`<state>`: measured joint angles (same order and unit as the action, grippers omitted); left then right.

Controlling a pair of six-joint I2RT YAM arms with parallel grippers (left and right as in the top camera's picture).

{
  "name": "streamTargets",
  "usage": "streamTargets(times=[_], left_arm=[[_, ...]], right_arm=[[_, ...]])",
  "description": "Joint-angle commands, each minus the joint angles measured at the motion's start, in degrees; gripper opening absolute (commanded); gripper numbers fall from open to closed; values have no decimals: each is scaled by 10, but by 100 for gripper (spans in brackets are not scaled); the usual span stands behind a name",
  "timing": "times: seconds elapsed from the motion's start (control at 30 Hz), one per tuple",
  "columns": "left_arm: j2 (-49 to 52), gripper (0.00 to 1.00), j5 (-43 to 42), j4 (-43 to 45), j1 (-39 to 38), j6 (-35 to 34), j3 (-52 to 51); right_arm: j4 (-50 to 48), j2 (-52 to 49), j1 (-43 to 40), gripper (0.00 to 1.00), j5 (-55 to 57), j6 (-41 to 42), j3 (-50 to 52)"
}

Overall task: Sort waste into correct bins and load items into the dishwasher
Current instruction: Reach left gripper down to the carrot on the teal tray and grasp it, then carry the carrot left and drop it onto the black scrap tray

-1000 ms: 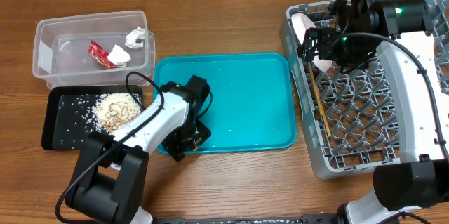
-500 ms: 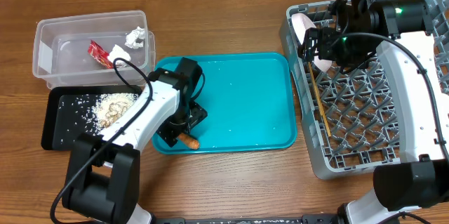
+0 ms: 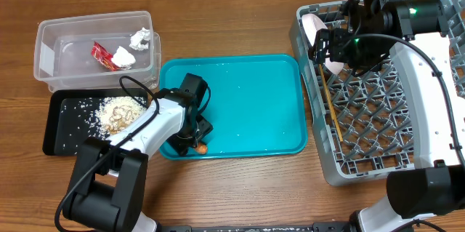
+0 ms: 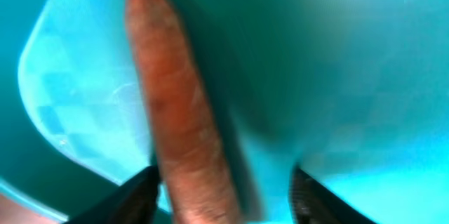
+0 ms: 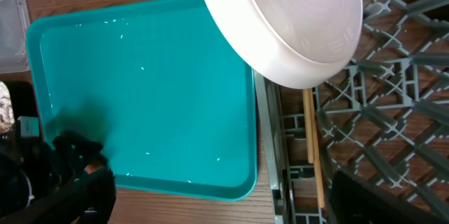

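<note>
The small orange carrot (image 3: 200,147) lies at the front left of the teal tray (image 3: 254,101). My left gripper (image 3: 193,139) is low over it, open, and in the left wrist view the carrot (image 4: 179,104) lies between the fingers (image 4: 228,192), close to the left one. My right gripper (image 3: 328,46) is open over the left edge of the grey dish rack (image 3: 378,116), beside a white bowl (image 5: 295,27). The right wrist view shows the jaws (image 5: 228,196) spread wide and empty. Wooden chopsticks (image 3: 328,105) lie in the rack.
The clear tub (image 3: 51,50) at the back left holds the red wrapper (image 3: 103,56) and tissues (image 3: 139,38). The black tray (image 3: 62,126) in front of it holds rice scraps (image 3: 120,112). A few rice grains dot the teal tray.
My left gripper lifted back off the carrot, showing it, then came down and forward over it again. The right arm has not moved.
</note>
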<state>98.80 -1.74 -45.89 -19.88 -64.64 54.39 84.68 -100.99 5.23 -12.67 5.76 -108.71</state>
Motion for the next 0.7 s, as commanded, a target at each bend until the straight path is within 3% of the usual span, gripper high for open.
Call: streamTargets(times=[0.0, 0.2, 0.3, 0.67], left_arm=[[12, 47, 17, 10, 0, 4, -21], [11, 19, 17, -1, 1, 5, -2], [11, 4, 20, -24, 7, 38, 31], [11, 4, 89, -194, 77, 73, 218]], right_arm=[[-1, 4, -1, 100, -5, 0, -11], [-1, 4, -1, 100, -5, 0, -11], [-1, 4, -1, 100, -5, 0, -11], [-1, 4, -1, 100, -2, 0, -11]])
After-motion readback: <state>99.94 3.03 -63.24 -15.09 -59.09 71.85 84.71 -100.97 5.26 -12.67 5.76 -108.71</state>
